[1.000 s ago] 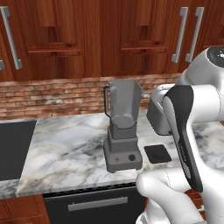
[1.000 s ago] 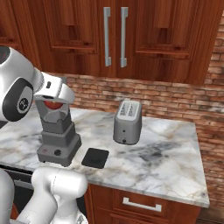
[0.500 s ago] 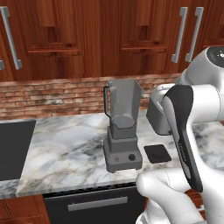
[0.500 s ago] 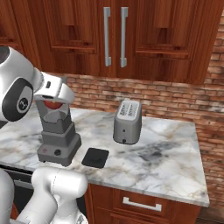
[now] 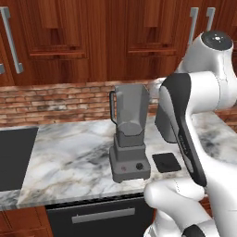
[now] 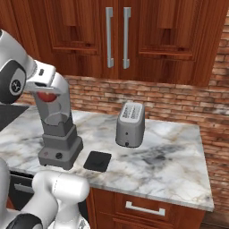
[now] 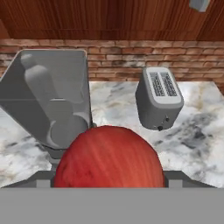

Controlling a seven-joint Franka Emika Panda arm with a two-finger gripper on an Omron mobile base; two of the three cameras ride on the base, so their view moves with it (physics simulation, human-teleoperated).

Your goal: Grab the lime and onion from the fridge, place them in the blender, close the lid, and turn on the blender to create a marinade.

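— Where was the round reddish onion (image 7: pixel 109 156) relative to the jar?

— It sat between the fingers of the hand (image 6: pixel 46 95), jaws spread wide around it, and the right base view put it at the open mouth of the tall grey blender with the translucent tapered jar (image 5: pixel 130 134). From the hand's camera the mouth lay just beyond and to one side of the onion.

— And the flat black squarish lid (image 6: pixel 98 161)?

— Lying on the marble worktop (image 6: pixel 165 170) beside the blender base, near the front edge.

— So the drop?

— I'd judge a slight shift over the opening remained.
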